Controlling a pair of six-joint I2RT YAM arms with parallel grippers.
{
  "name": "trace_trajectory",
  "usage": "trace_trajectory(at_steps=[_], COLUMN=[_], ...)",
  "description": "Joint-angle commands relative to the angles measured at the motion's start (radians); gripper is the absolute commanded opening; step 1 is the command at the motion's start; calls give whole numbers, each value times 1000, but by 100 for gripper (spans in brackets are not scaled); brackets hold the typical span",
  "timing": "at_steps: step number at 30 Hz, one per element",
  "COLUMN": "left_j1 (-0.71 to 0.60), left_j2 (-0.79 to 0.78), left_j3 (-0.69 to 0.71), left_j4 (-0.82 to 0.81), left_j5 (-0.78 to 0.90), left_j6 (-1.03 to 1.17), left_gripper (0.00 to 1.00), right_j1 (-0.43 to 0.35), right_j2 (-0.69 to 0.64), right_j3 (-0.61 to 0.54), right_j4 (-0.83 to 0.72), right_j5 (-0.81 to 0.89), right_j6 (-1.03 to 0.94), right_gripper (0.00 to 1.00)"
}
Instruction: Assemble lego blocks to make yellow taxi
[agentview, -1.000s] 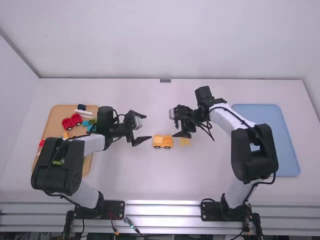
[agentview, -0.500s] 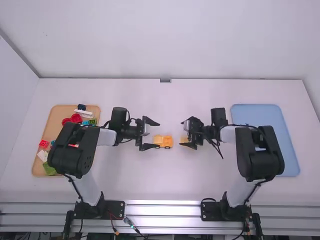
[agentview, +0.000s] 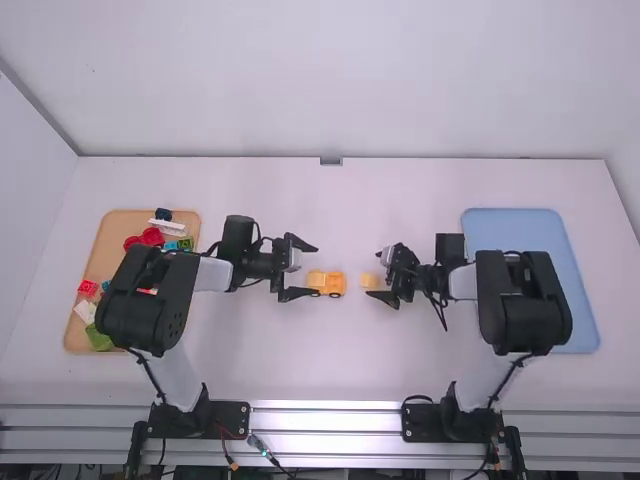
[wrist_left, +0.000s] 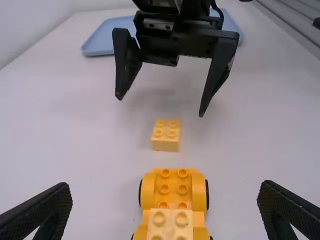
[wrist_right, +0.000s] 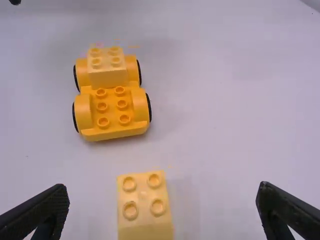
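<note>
My left gripper (agentview: 315, 269) is at the left end of the orange-yellow wheeled base (agentview: 336, 283), and my right gripper (agentview: 374, 274) is around the loose pale yellow block (agentview: 369, 282). In the left wrist view, the left gripper (wrist_left: 166, 199) stands open over the base (wrist_left: 173, 189), whose near end bears a pale yellow block (wrist_left: 170, 223). Beyond lies the loose block (wrist_left: 165, 141), studs up, below the other gripper's spread fingers. The right wrist view has the loose block (wrist_right: 145, 205) between the open fingers of the right gripper (wrist_right: 163, 201), apart from the base (wrist_right: 112, 111).
At the left, a wooden tray (agentview: 110, 235) holds several parts, among them a red wheeled piece (agentview: 152, 237), a white block (agentview: 167, 228) and a green block (agentview: 99, 338), partly behind the left arm. A blue tray (agentview: 580, 305) lies at the right, behind the right arm.
Both grippers went farther from the camera in the high view. The left one also moved right to the wheeled base; the right one shifted right to the loose block. Base and loose block stayed put.
</note>
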Motion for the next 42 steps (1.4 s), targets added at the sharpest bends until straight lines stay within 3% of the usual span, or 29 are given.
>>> trace_trajectory(at_steps=[1, 5, 16, 18, 24, 42], left_j1=[-2, -2, -2, -2, -2, -2], left_j2=[6, 6, 6, 6, 6, 6], left_j3=[9, 9, 9, 9, 9, 9], left_j4=[-1, -2, 0, -1, 0, -24], left_j5=[14, 15, 17, 18, 18, 10], left_j6=[16, 10, 10, 10, 10, 10], left_gripper=[99, 99, 99, 99, 99, 99], right_j1=[8, -8, 8, 8, 7, 7], right_j2=[84, 135, 174, 174, 174, 174], right_j3=[47, 97, 101, 95, 98, 97], right_j4=[-7, -64, -85, -85, -88, -93], right_j5=[-40, -98, 1, 33, 78, 69], right_j6=[7, -34, -100, -143, -84, -71], right_gripper=[99, 99, 96, 83, 76, 27])
